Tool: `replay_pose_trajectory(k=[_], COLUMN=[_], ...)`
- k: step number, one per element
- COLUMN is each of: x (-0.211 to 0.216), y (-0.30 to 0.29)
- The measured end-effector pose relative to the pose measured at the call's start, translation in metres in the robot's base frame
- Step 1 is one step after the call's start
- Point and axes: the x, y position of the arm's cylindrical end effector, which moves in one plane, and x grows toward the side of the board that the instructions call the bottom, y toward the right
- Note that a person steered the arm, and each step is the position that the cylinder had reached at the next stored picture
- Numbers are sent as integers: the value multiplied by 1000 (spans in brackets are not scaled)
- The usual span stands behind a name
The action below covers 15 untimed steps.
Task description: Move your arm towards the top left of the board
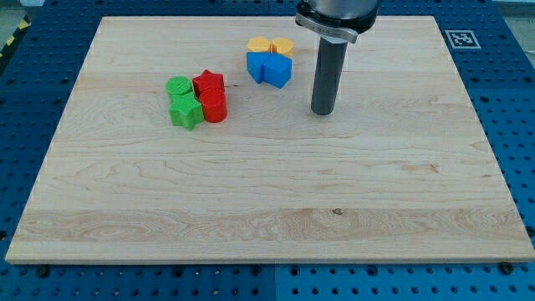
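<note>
My tip rests on the wooden board, right of centre in the view's upper half. It touches no block. Just to its left and slightly higher sit two blue blocks pressed together, with two yellow blocks directly above them. Further left lies a second cluster: a green round block over a green star-shaped block, touching a red star-shaped block over a red round block. The board's top left corner is bare wood.
The arm's dark flange hangs over the board's top edge above the rod. A blue pegboard table surrounds the board. A black-and-white marker tag lies at the top right.
</note>
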Motion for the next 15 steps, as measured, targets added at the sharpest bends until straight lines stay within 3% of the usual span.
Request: replay_pose_trajectory(k=[3, 8, 11, 12, 14, 15], x=[71, 72, 13, 8, -75, -76], y=[-93, -142, -257, -275, -281, -278])
